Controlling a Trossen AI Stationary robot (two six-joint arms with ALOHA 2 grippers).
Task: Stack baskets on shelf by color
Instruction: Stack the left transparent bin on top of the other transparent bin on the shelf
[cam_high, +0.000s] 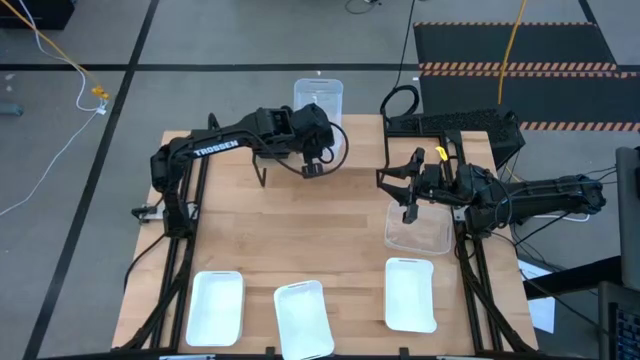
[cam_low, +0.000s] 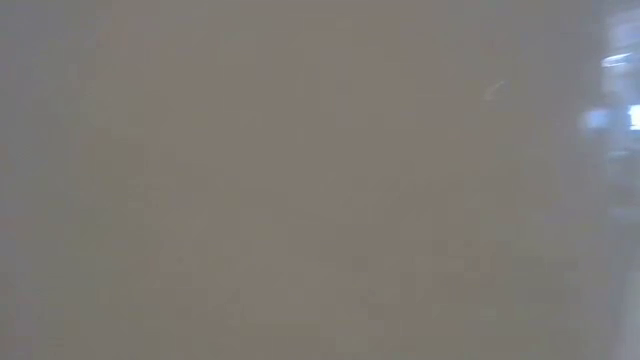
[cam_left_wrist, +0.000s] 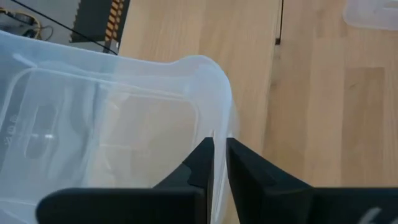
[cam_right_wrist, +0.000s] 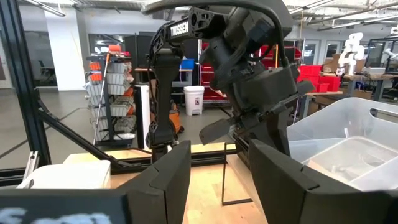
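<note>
I had the left gripper pinching the clear basket's wall over the shelf, the right gripper waiting spread; seating came next.

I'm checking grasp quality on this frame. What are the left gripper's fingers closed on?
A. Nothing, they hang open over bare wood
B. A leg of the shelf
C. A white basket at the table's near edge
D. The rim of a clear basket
D: in the left wrist view the left gripper has its fingers pinching the thin wall of the clear basket at its rim.
</note>
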